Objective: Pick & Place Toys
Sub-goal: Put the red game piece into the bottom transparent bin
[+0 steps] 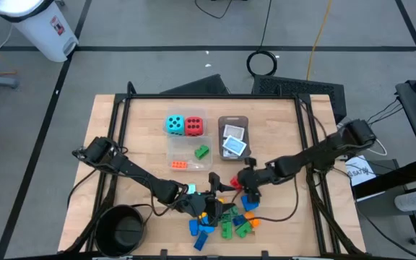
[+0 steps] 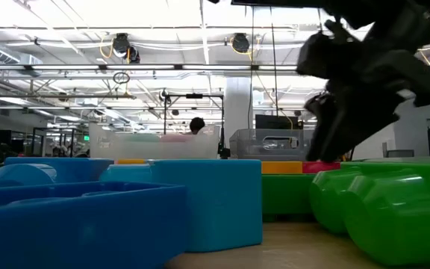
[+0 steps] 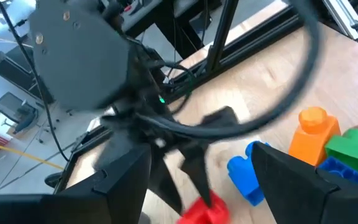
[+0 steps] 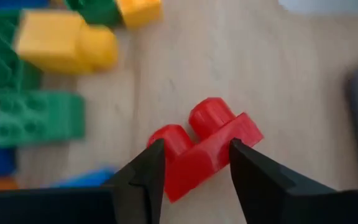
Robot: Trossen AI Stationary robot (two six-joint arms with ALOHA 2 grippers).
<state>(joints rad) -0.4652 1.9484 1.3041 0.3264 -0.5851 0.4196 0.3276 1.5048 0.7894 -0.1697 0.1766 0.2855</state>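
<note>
My right gripper (image 4: 191,171) is shut on a small red brick (image 4: 207,146) at the far edge of the brick pile (image 1: 226,220); the high view shows it near the table's middle (image 1: 243,180). My left gripper (image 3: 210,186) stands open high above the pile (image 1: 206,200), pointing at the right gripper, with nothing between its fingers. A teal die (image 1: 174,124) and a red die (image 1: 193,126) sit in a clear tub. White cards (image 1: 234,142) lie in the grey tray. My right gripper pinches the red brick between its two fingers, on two opposite side faces (image 4: 225,155) below the studs. The fingers slant down from the table's right side. The brick sits tilted, studs pointing sideways; whether it is clear of the table does not show.
Blue, green, yellow and orange bricks lie heaped near the front edge. A clear tub (image 1: 186,155) holds a green brick (image 1: 202,152) and an orange one (image 1: 180,165). A round black bowl (image 1: 123,227) stands at the front left. Bare wood shows at the far left and right.
</note>
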